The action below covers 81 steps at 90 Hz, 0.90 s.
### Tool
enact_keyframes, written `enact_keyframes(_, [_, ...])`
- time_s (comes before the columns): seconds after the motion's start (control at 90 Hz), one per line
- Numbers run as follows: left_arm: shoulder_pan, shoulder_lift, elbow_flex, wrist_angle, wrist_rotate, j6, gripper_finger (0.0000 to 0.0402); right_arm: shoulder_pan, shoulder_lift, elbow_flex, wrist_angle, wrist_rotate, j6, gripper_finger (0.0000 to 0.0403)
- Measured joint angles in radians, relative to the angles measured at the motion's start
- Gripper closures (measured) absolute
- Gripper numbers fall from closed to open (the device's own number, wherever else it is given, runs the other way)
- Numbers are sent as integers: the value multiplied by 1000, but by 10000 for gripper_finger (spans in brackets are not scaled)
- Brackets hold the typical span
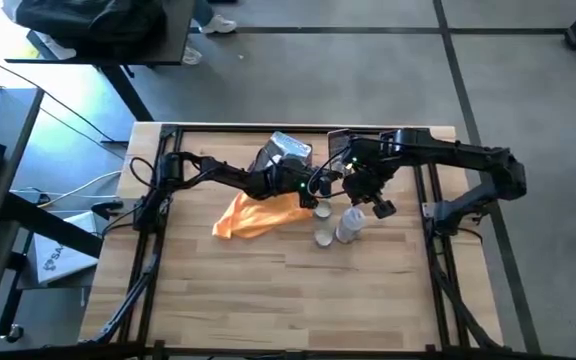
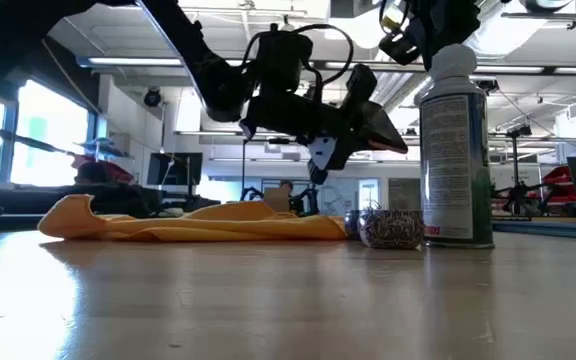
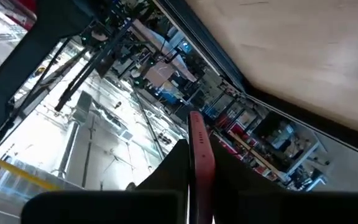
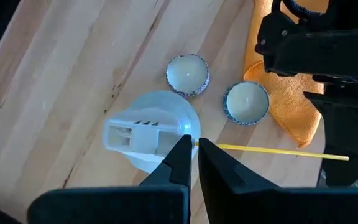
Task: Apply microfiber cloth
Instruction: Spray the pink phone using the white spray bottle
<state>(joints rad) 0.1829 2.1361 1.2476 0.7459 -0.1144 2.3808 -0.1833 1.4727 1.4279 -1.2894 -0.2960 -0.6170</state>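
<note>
Tealights sit nearest the table's front: one small candle point(image 1: 323, 238) stands just beside the spray can point(image 1: 349, 226), and a second candle point(image 1: 322, 211) lies a little farther back, next to the edge of the microfiber cloth point(image 1: 258, 216). In the low view the spray can point(image 2: 455, 150) stands upright on the wooden table point(image 1: 268, 300), with a patterned candle cup point(image 2: 392, 228) at its foot.

That orange-yellow cloth lies crumpled and flat on the boards near the table's middle, left of the candles, and neither arm holds it.

Above the can hangs the right gripper point(image 4: 192, 155), its dark fingers pressed nearly together with only a thin slit between them, pointing down at the can's white nozzle cap point(image 4: 134, 135).

Behind the cloth, the left gripper point(image 1: 311, 196) is raised off the table; its wrist view shows its fingers close together around something thin and red point(image 3: 199, 165), though what it is cannot be told. Farthest back lies a grey-blue packet point(image 1: 286, 152).
</note>
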Motion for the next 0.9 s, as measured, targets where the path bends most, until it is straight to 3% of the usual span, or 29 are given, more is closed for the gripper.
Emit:
enact_keyframes(0.278, [-1,0,-1,-1,-16,-14,392,0,5,-1,-3,1,10,403])
enact_keyframes(0.544, [0,-1,-17,45,-203,-36,392,0,6,-1,-5,10,11,403])
enact_keyframes(0.778, [-44,-1,-100,145,-174,-23,392,0,6,-2,-6,13,8,403])
enact_keyframes(0.9, [-63,-1,-123,160,-209,-23,392,1,7,3,-12,15,9,403])
